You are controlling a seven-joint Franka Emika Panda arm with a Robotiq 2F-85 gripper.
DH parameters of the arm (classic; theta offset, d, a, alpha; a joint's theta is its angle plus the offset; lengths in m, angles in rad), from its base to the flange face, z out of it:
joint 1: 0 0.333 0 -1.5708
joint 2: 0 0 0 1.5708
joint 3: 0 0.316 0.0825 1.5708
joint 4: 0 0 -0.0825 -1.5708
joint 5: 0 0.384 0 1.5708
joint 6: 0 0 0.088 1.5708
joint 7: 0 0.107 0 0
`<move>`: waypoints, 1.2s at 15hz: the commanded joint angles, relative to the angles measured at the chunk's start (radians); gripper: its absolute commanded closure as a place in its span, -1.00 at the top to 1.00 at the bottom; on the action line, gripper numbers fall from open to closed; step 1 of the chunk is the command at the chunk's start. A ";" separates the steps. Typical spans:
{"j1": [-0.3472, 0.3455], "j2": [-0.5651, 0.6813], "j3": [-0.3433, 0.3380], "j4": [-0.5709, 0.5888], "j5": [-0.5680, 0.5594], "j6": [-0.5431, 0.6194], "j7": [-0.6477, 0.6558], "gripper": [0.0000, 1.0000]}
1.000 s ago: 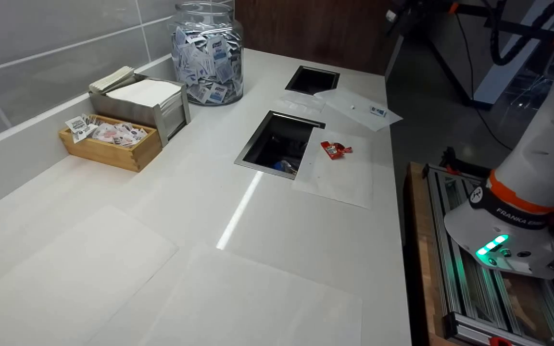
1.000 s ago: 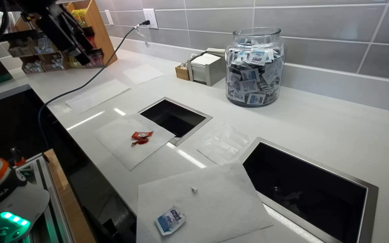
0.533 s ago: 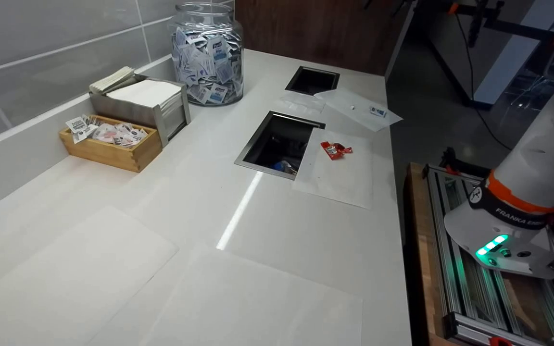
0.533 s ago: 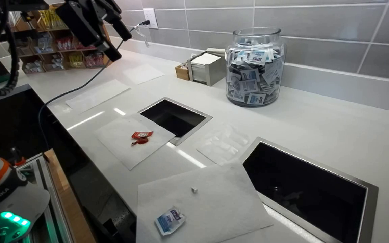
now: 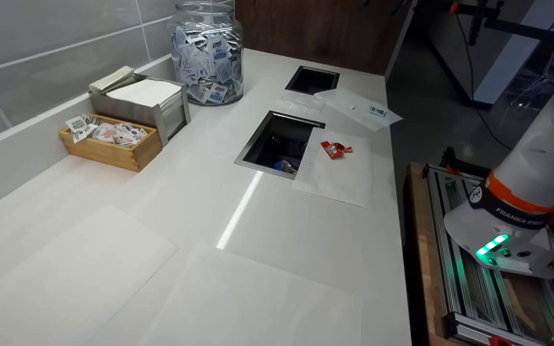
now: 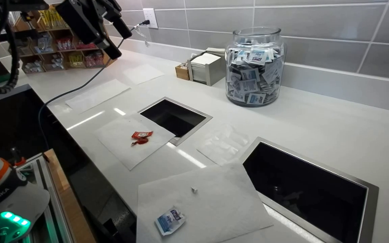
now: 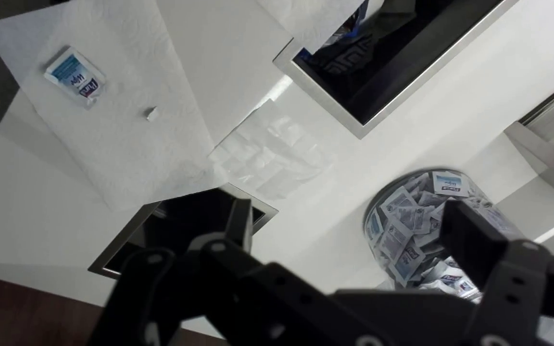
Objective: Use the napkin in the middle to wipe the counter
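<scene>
The glossy white counter [image 5: 200, 192] [image 6: 336, 125] bears several white napkins. One napkin [image 5: 339, 182] [image 6: 123, 152] holds a torn red packet and overlaps a bin opening. Another napkin [image 6: 214, 209] [image 7: 128, 139] holds a Purell packet and a small white bit. A thin crumpled translucent sheet [image 6: 223, 145] [image 7: 272, 154] lies between the openings. Two flat napkins [image 6: 96, 96] [image 6: 144, 74] lie farther along. I cannot tell which is the middle napkin. My gripper [image 6: 119, 42] [image 7: 349, 218] is open and empty, high above the counter, touching nothing.
Two dark bin openings [image 6: 174, 118] [image 6: 309, 192] with metal rims are set in the counter. A glass jar of wipes [image 6: 255, 74], a napkin holder [image 6: 209, 69] and a wooden packet box [image 5: 113, 149] stand along the wall. A black cable [image 6: 76, 89] crosses the counter.
Over the first half second the gripper moved and turned, and its two fingers now show apart in an exterior view. Since then it has hardly moved. The objects on the counter have not moved.
</scene>
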 commanded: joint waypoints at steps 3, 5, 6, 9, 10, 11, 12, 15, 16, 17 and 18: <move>-0.033 0.243 -0.058 0.147 0.020 -0.012 0.088 1.00; -0.033 0.336 -0.072 0.210 0.019 -0.027 0.106 1.00; -0.033 0.383 -0.078 0.242 0.016 -0.032 0.115 1.00; -0.023 0.535 -0.094 0.342 0.006 -0.045 0.141 1.00; -0.019 0.582 -0.098 0.369 0.004 -0.029 0.152 1.00; -0.013 0.625 -0.102 0.394 0.005 -0.028 0.156 1.00; -0.004 0.670 -0.109 0.414 0.016 -0.018 0.148 1.00; 0.018 0.777 -0.125 0.470 0.047 -0.004 0.127 1.00; 0.026 0.809 -0.129 0.489 0.064 -0.004 0.116 1.00; 0.032 0.842 -0.131 0.506 0.074 0.000 0.111 1.00; 0.038 0.872 -0.132 0.523 0.083 0.002 0.106 1.00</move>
